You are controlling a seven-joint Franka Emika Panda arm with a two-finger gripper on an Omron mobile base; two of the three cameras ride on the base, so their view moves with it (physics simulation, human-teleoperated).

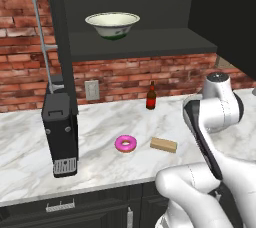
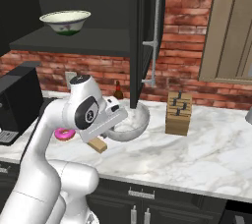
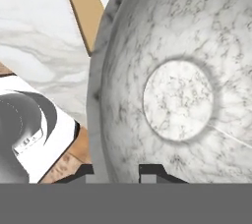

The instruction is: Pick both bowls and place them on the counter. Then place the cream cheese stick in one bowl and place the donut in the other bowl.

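My gripper is shut on the rim of the grey-white marbled bowl. The bowl hangs tilted, low over the white marble counter; I cannot tell if it touches. The cream bowl with green marks sits on the dark cabinet shelf above. On the counter, the pink donut lies left of the tan cream cheese stick. The stick lies just beside the held bowl.
A black coffee machine stands at the counter's left. A dark bottle is by the brick wall. A wooden knife block stands to the right. The open cabinet door hangs above the bowl.
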